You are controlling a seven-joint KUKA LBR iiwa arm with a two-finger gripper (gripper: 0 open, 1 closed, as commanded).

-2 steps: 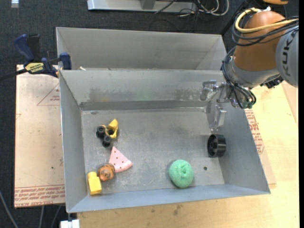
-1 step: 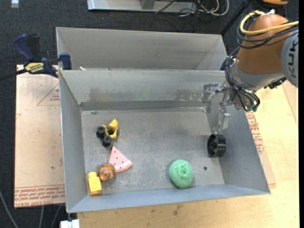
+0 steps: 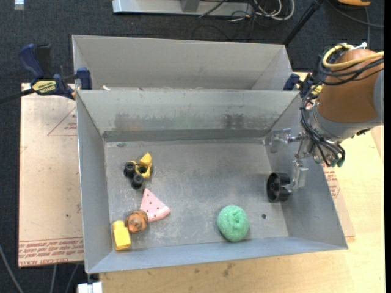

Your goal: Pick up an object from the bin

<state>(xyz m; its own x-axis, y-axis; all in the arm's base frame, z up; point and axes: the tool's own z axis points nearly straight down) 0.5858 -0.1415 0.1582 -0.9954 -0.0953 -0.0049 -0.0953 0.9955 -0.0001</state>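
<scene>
The hand is hovering at the right of the bin, just beside a small black wheel-like object. Whether it is open cannot be told.

Arm at right is clad in a rounded orange cover. Black & yellow cables are looped round it, w/ more bundled below. Gripper is made of bare silver metal.

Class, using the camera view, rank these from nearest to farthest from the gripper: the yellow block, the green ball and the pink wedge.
1. Green ball, front middle of the bin, closest to the gripper at the right.
2. Pink wedge, left part of the floor.
3. Yellow block, front left corner, farthest.
</scene>
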